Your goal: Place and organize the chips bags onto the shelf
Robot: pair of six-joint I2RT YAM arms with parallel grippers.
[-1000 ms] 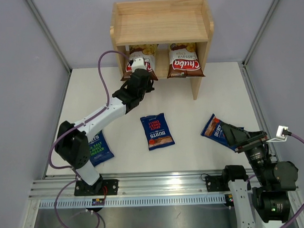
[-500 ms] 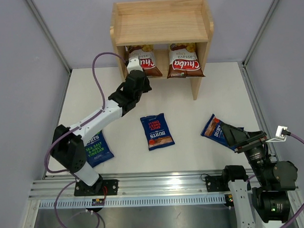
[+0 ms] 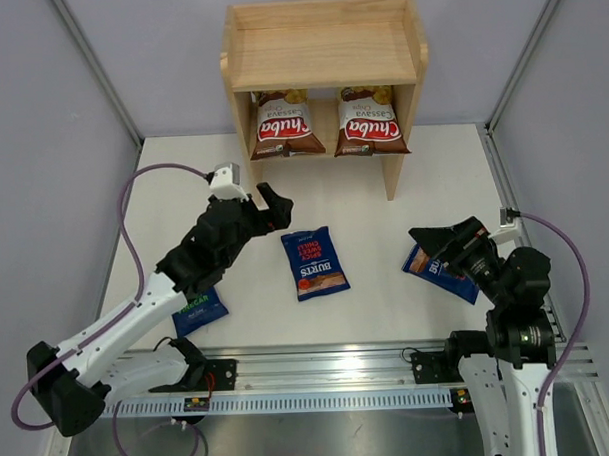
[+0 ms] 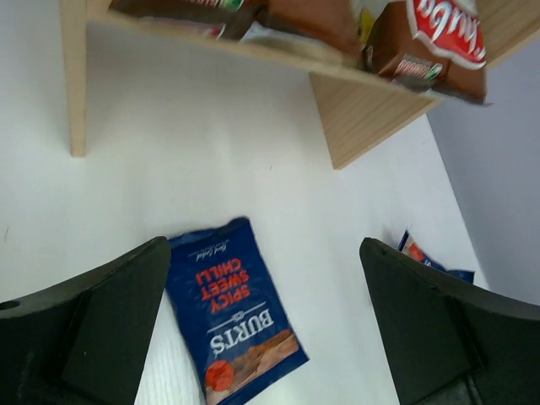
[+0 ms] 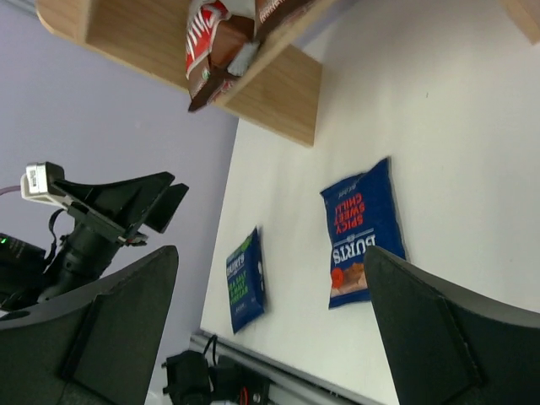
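Top external | brown, red-logo Chuba bags (image 3: 284, 126) on shelf (image 3: 323, 42) | left fingers (image 3: 277, 204), right fingers (image 3: 427, 235) spread, empty

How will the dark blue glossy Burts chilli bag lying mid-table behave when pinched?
The dark blue glossy Burts bag looks slightly pillowed, so it is probably light and squashy. Its shiny film may slip; gripping an end seam seems safer. Lying flat on the white table, it should slide, not roll.
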